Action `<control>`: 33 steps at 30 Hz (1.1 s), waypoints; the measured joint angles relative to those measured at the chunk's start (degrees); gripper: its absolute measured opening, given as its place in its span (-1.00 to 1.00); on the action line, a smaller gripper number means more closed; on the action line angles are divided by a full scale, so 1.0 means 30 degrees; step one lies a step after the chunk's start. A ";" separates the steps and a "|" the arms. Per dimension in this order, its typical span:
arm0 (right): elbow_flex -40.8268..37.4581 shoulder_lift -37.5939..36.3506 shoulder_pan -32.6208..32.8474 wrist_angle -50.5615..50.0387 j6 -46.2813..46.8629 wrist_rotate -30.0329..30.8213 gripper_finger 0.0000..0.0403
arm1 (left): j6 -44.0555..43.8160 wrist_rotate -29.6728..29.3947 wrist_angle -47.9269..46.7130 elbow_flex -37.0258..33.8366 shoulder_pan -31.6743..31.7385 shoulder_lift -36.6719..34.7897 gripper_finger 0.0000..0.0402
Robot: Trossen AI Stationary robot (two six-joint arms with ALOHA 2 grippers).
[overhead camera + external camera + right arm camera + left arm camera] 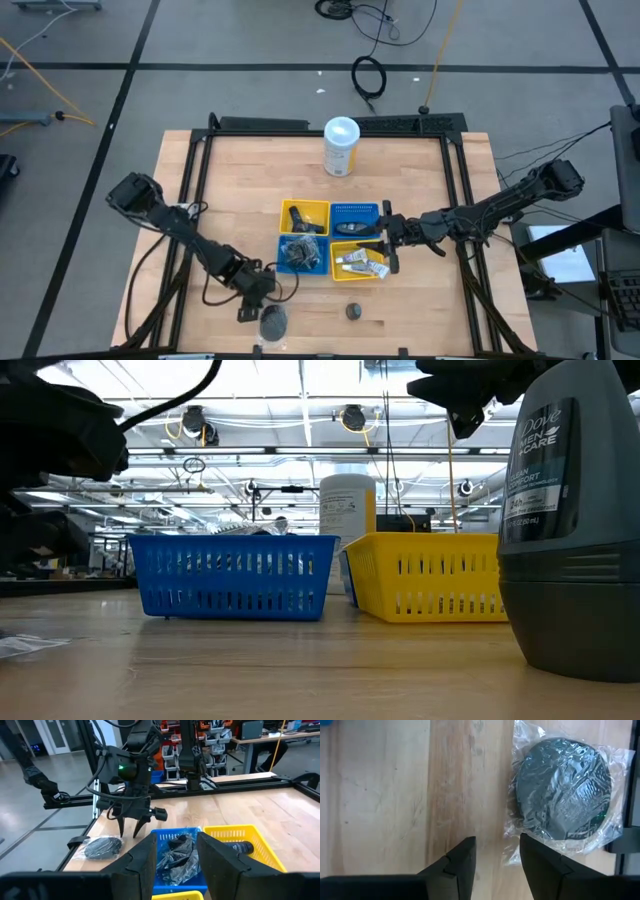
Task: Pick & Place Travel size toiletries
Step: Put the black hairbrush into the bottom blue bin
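Note:
A dark grey mesh puff in clear wrap [562, 795] lies flat on the table near its near edge [272, 321]. My left gripper [497, 862] is open and hovers just beside the puff [254, 303], with the wrap's edge near one finger. My right gripper [175, 860] is open above the four trays [384, 240]. A blue tray [303, 254] holds more mesh puffs [175, 851]. White tubes [360, 263] lie in a yellow tray. Another yellow tray [250, 840] holds two small black bottles [240, 847].
A tall white canister with a yellow label [341, 146] stands toward the far edge. A dark grey roll-on deodorant [353, 311] stands near the near edge, close to the low camera [575, 510]. A second blue tray [356, 215] sits beside the yellow ones. Bare wood lies left and right of the trays.

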 joint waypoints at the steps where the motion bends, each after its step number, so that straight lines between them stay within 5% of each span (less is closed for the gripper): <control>1: 0.0000 0.0000 0.0000 0.0000 -0.0003 -0.0002 -0.36 | 0.0047 0.0293 0.0089 -0.0014 0.0055 -0.0055 -0.23; 6: 0.0000 0.0000 -0.0007 -0.0001 -0.0007 -0.0007 -0.36 | 0.0189 0.2163 0.0702 -0.0043 0.0212 -0.0073 -0.23; 17: 0.0000 0.0000 -0.0007 -0.0124 -0.0007 -0.0007 -0.36 | -0.0063 0.0804 0.0661 -0.0036 0.0217 0.0113 -0.23; 33: -0.0011 0.0000 -0.0007 -0.0430 0.0270 -0.0015 -0.36 | -0.0002 0.2871 0.2226 -0.0007 -0.0034 0.1014 -0.31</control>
